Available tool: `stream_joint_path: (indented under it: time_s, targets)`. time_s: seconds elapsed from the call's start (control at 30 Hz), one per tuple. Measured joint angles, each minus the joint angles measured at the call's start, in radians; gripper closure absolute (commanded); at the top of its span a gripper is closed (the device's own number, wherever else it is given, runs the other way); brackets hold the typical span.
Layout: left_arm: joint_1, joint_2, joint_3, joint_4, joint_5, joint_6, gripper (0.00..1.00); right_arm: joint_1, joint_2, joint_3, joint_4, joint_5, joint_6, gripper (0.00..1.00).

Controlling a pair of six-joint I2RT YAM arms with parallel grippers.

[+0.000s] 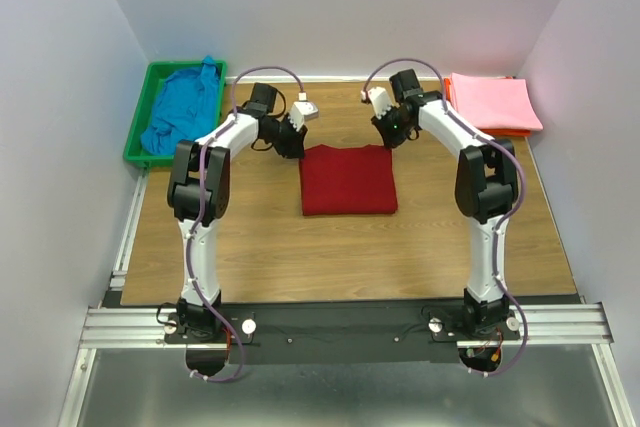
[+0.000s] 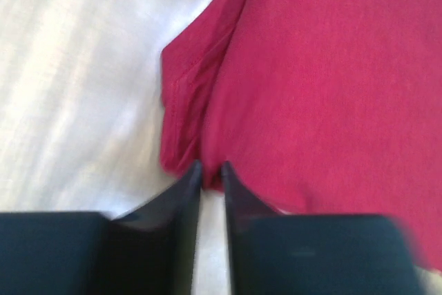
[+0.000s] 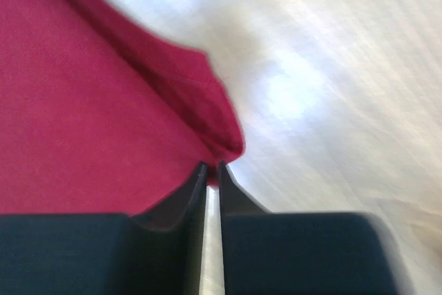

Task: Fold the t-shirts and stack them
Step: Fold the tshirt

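Note:
The dark red t-shirt (image 1: 347, 179) lies folded into a flat rectangle in the middle of the table. My left gripper (image 1: 290, 139) is low at its far left corner. In the left wrist view its jaws (image 2: 211, 167) stand a little apart, bare table showing between them, and the red cloth (image 2: 324, 88) starts just past the tips. My right gripper (image 1: 392, 133) is at the far right corner. Its jaws (image 3: 213, 167) are parted by a thin slit, with the red corner (image 3: 221, 136) right at the tips. The blue t-shirt (image 1: 185, 107) and the folded pink t-shirt (image 1: 492, 102) lie apart from both grippers.
The blue t-shirt is bunched in a green bin (image 1: 135, 137) at the back left. The pink one rests on a thin orange tray (image 1: 512, 132) at the back right. White walls close in the wooden table (image 1: 340, 257) on three sides.

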Motion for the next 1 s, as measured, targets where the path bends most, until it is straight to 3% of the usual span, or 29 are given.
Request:
stream_joint_path:
  time_s: [0.03,0.07,0.1,0.13,0.2,0.37,0.47,0.57,0.7,1.0]
  targets:
    - [0.001,0.001,0.012,0.001,-0.004,-0.002,0.55,-0.002,0.006,0.033,0.006,0.025,0.016,0.46]
    - [0.006,0.0,0.019,0.013,-0.005,-0.016,0.52,-0.002,0.006,0.047,0.009,0.032,0.024,0.36]
    - [0.011,-0.006,0.018,0.029,-0.005,-0.034,0.48,-0.004,0.005,0.06,0.014,0.042,0.034,0.18]
    - [0.019,-0.017,0.011,0.042,-0.005,-0.047,0.45,-0.007,0.0,0.066,0.02,0.046,0.048,0.12]
    - [0.034,-0.061,-0.023,0.066,-0.008,-0.079,0.1,-0.011,-0.026,0.064,0.023,0.042,0.083,0.0]
    - [0.047,-0.331,-0.227,0.173,0.046,-0.229,0.09,-0.019,-0.214,-0.049,0.028,-0.117,0.217,0.0]
    - [-0.015,-0.499,-0.383,0.299,0.116,-0.384,0.09,-0.019,-0.34,-0.157,0.035,-0.286,0.307,0.0]
    - [-0.115,-0.563,-0.503,0.428,0.188,-0.535,0.09,-0.019,-0.388,-0.266,0.041,-0.487,0.404,0.0]
    - [-0.235,-0.532,-0.644,0.599,0.271,-0.739,0.09,-0.017,-0.323,-0.409,0.048,-0.694,0.52,0.0]
    - [-0.192,-0.23,-0.664,0.809,0.331,-1.019,0.09,-0.027,-0.125,-0.47,0.06,-0.824,0.607,0.0]
